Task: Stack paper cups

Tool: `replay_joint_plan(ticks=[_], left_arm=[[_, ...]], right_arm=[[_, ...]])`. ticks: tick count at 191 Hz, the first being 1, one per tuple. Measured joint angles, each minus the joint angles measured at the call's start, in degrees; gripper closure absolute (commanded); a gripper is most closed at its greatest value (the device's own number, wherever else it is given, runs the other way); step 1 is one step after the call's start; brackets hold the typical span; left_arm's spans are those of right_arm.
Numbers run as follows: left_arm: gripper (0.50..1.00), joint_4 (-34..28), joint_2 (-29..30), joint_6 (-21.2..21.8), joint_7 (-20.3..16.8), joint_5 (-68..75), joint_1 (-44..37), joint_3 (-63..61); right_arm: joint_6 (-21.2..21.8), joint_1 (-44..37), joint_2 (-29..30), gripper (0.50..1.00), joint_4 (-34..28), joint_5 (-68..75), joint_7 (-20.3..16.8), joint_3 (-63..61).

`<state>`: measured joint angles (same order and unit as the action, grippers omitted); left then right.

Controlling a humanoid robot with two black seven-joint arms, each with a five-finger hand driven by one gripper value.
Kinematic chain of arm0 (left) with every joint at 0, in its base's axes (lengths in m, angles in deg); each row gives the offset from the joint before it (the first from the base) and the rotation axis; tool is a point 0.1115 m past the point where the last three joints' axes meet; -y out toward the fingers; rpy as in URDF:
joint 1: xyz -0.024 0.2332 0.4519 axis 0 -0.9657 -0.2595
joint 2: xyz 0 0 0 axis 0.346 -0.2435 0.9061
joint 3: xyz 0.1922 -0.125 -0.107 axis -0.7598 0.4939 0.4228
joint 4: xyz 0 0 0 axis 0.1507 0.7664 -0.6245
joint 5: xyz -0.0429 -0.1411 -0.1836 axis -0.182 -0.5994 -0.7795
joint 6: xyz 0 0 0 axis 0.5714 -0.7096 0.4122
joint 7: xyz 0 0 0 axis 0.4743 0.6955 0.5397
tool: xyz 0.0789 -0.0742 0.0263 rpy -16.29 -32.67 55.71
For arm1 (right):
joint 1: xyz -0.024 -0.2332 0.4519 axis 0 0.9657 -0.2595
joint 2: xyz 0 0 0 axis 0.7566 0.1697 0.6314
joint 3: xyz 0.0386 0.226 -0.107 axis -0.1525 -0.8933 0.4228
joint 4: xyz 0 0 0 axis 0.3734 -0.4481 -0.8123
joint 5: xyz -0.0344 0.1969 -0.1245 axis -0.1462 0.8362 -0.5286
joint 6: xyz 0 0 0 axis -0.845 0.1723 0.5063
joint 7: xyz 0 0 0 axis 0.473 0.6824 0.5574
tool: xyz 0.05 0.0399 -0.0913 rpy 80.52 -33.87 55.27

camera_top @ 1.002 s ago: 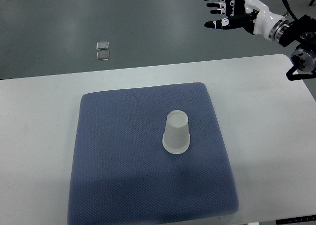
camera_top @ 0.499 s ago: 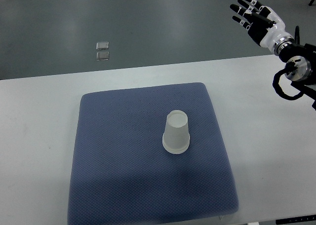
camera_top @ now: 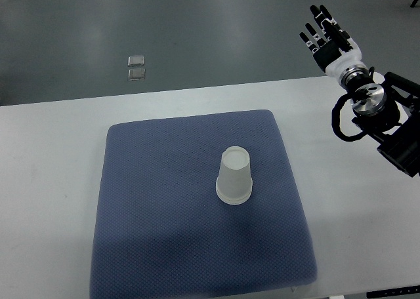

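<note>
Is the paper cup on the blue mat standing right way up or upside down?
Upside down: the paper cup rests on its wide rim on the blue mat, closed narrow base on top.

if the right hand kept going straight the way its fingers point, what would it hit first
Nothing, as far as the picture shows. The right hand points up and away past the table's far edge, over bare floor; the cup sits behind it.

White flat rectangular worktop [camera_top: 52, 181] spans the frame, far edge running along a grey floor [camera_top: 197, 30]. A square blue-grey textured fabric mat [camera_top: 164, 227] lies flat on the worktop, roughly centred, near edge close to the worktop's front edge. An upside-down translucent white paper cup [camera_top: 234, 176] stands on the mat, slightly right of its middle. Two small clear square pieces [camera_top: 136, 67] lie on the floor beyond the worktop.
</note>
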<state>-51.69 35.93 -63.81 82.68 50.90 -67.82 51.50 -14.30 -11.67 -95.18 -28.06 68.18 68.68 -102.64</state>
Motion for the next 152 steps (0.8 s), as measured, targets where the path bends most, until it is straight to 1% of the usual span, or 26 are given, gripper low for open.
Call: replay_joint_plan(ticks=[68,116,152], left_arm=[[0.500,0.0,0.0,0.0,0.0,0.0,0.0,0.0],[0.500,0.0,0.0,0.0,0.0,0.0,0.0,0.0],[0.500,0.0,0.0,0.0,0.0,0.0,0.0,0.0]], right_arm=[[-0.2,1.9,2.5,0.585,0.5,-3.8,0.8,-0.5],[0.2,2.7,2.9,0.583,0.6,-4.7,0.8,-0.5],[0.9,4.8,4.8,0.583,0.6,-10.6,0.8,-0.5]])
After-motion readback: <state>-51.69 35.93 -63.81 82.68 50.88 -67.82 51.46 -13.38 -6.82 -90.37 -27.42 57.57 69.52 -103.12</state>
